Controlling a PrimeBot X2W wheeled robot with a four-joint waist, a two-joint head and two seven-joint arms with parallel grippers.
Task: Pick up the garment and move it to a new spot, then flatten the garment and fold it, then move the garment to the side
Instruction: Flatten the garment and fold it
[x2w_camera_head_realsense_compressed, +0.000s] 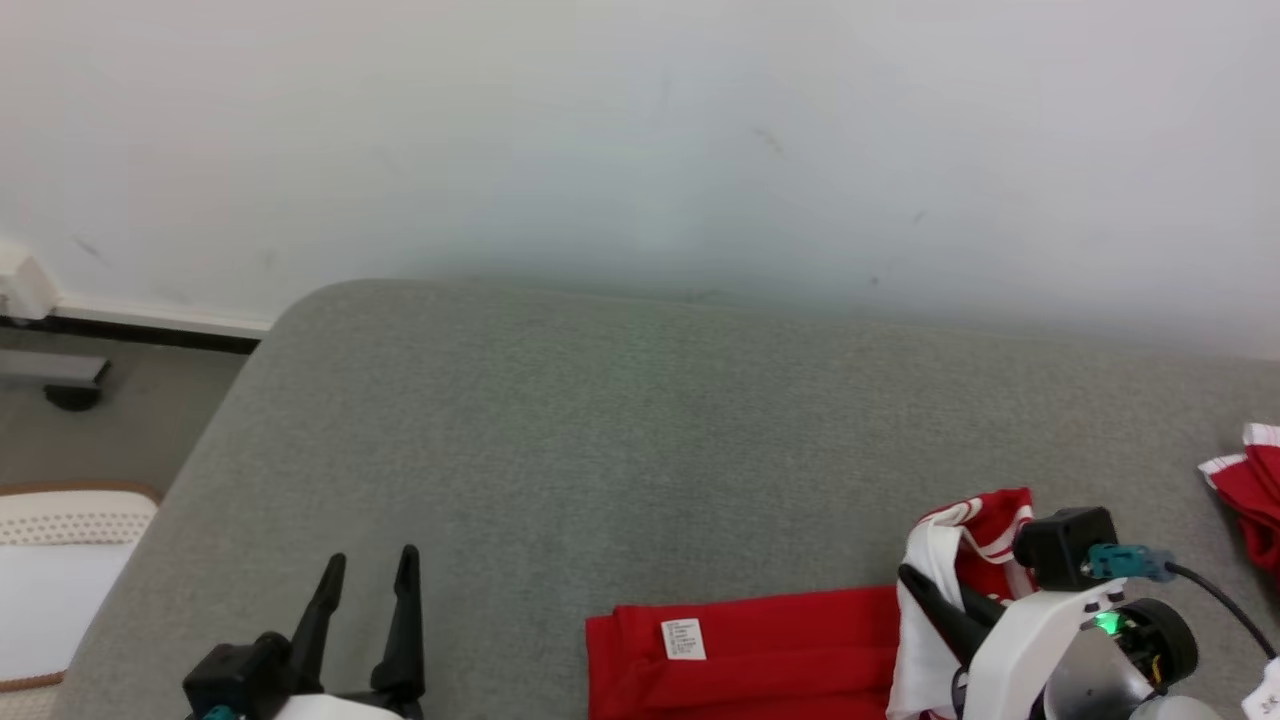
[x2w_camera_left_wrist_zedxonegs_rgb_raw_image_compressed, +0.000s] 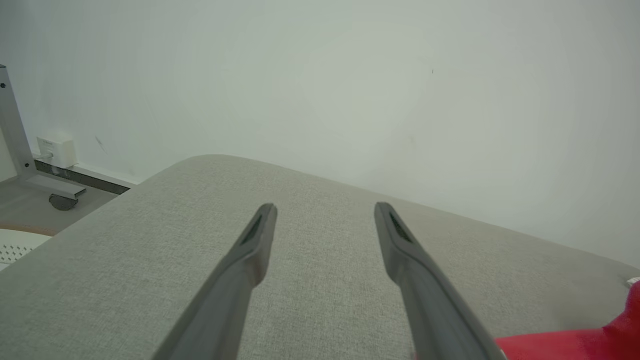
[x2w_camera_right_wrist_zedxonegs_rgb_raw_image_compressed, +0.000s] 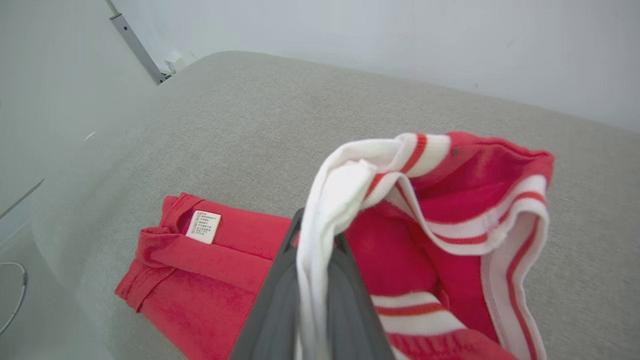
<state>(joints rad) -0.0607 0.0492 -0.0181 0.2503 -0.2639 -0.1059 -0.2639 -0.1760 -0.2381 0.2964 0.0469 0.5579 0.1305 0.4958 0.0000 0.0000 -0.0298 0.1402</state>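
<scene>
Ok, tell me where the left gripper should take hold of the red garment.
Grip the garment's left end near the white label, coming in low from the left. That end lies flat and free on the cushion, while the right gripper holds the striped end raised.

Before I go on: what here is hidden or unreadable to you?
Garment: head view, near part cut off by the bottom edge, right side covered by the right arm.
Label: print too small to read in head and right wrist views.
Right tool: right wrist view, fingertips hidden under white trim.
Red-and-white cloth: head view, cut off by the right edge.
</scene>
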